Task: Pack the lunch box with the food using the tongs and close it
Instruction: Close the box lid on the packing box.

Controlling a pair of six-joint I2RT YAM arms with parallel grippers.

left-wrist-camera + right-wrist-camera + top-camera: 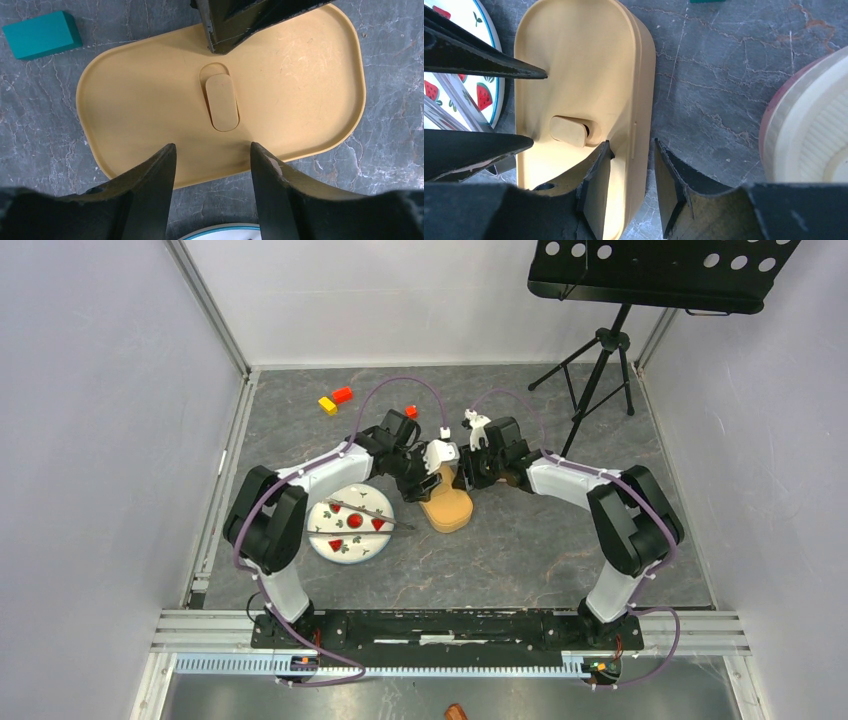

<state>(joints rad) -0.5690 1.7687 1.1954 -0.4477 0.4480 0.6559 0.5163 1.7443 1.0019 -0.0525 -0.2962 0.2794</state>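
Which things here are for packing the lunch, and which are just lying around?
For the job:
tan lunch box
tongs
plate that the tongs lie on

Just lying about:
red cube
yellow cube
small red cube
teal block
black music stand

there are three printed red wedges [355, 521], two red cubes [342, 394], one yellow cube [327, 406], one teal block [41, 34], one plate [352, 551], one pair of tongs [366, 510], one lunch box [448, 510].

High overview, two close wrist views.
The top camera looks down from behind the arms [300, 485]; each wrist camera looks down past its own fingers [150, 195], and both share the tan lunch box [280, 85] just ahead of them.
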